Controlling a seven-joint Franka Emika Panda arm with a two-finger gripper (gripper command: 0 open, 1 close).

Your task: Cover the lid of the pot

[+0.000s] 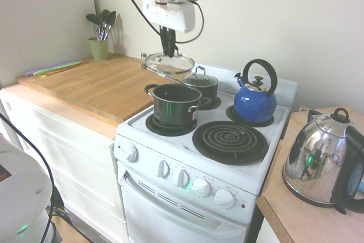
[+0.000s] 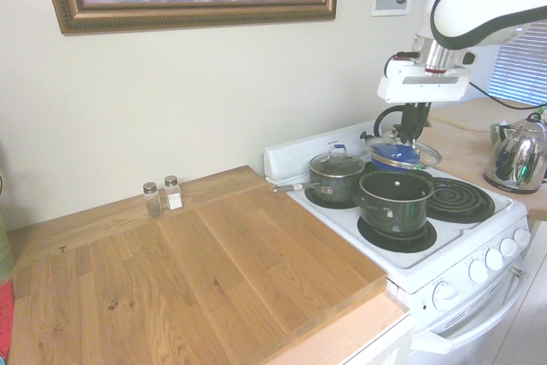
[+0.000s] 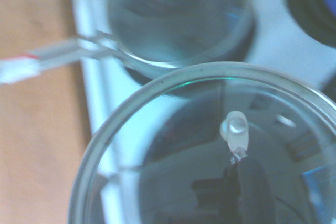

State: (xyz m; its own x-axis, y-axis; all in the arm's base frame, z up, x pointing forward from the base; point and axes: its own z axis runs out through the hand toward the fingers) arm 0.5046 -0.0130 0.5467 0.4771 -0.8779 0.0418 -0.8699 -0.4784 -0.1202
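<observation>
Glass lid point(image 1: 170, 64) held above the open pot point(image 1: 175, 104)
My jaws point(image 1: 169, 55) are closed on its handle; lowering off-centre could catch the rim and tip it.

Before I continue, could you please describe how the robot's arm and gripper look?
The arm is glossy white with black bands and "FRANKA" lettering. A boxy white wrist housing carries a black cable. Below, the gripper has dark, slender fingers.
</observation>
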